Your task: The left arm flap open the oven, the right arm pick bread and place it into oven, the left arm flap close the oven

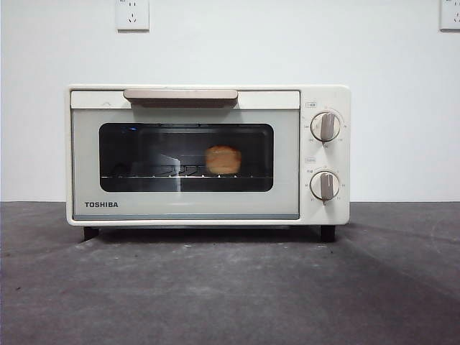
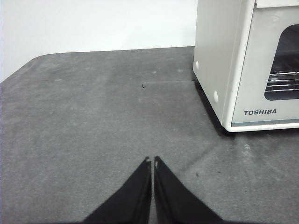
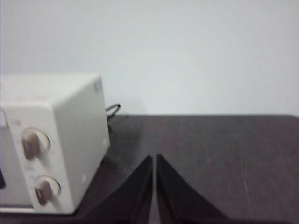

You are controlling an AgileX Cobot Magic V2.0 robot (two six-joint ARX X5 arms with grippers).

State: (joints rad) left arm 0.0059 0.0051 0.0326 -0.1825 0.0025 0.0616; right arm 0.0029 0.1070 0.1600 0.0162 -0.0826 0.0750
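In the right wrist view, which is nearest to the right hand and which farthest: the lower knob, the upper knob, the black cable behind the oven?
From the right hand, shut above the table:
1. Lower knob, on the oven's front.
2. Upper knob, above it.
3. Black cable, behind the oven, by the wall.

left gripper [image 2: 153, 161], right gripper [image 3: 153, 157], black, seemingly matte wedge jaws

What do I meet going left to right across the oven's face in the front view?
TOSHIBA logo → bread behind the shut glass door, on the wire rack → the two knobs, one above the other. All on the oven.
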